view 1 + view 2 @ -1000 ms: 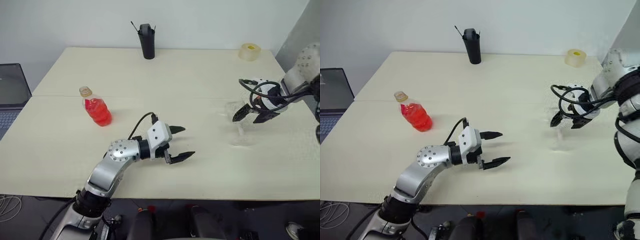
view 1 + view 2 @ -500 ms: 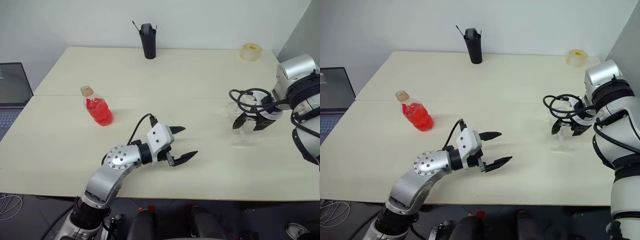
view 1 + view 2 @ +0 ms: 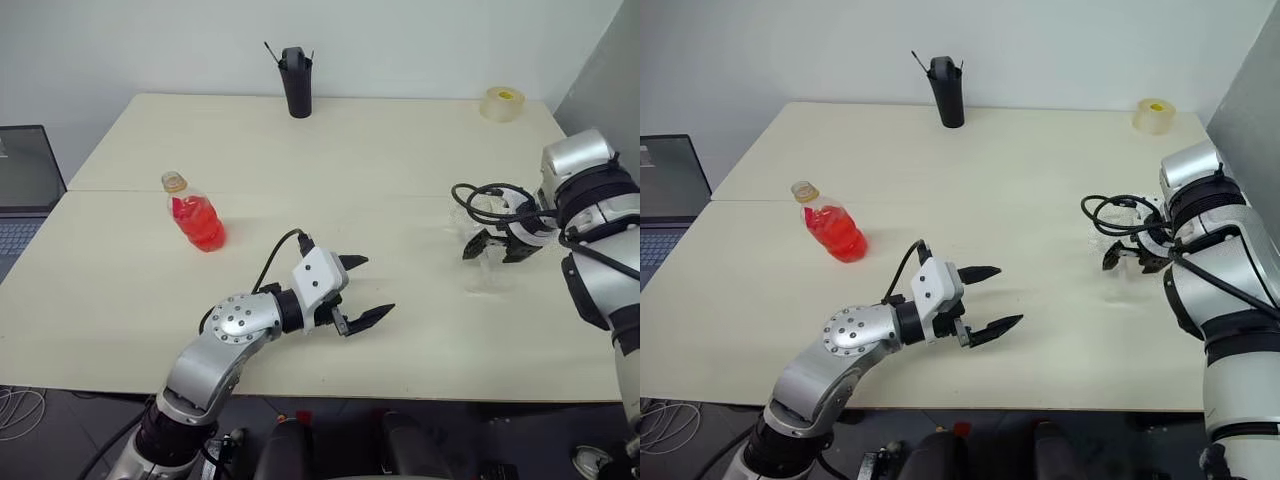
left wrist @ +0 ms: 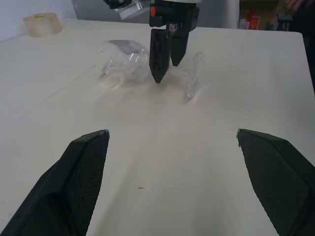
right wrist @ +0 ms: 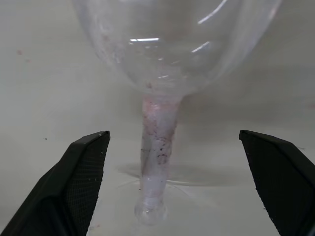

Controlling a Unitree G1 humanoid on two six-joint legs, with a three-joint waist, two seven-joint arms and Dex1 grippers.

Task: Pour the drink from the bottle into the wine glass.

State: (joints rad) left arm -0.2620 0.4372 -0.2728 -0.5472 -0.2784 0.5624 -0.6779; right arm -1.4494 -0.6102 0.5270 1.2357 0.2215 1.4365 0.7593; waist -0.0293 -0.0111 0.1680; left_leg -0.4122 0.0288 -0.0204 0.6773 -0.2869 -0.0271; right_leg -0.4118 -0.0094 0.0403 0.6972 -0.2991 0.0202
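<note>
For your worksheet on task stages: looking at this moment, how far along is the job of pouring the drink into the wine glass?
Done: nothing yet; the wine glass lies on its side, empty. In hand: the right gripper is open, its fingers either side of the stem. Left: grasp and stand the glass; the bottle, its red drink inside, stands untouched, apart from the open left gripper, and pouring has not begun.

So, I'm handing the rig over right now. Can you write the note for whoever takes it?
Left claw: open, empty, above the table near its front edge.
Right claw: open, pointing down, one finger on each side of the wine glass stem, not gripping.
Bottle: on the table's left, cap off, red drink inside, untouched.
The glass holds no drink and may be lying on its side, so check.
Done: nothing poured.
Left: secure the glass, pick up the bottle, pour.
</note>
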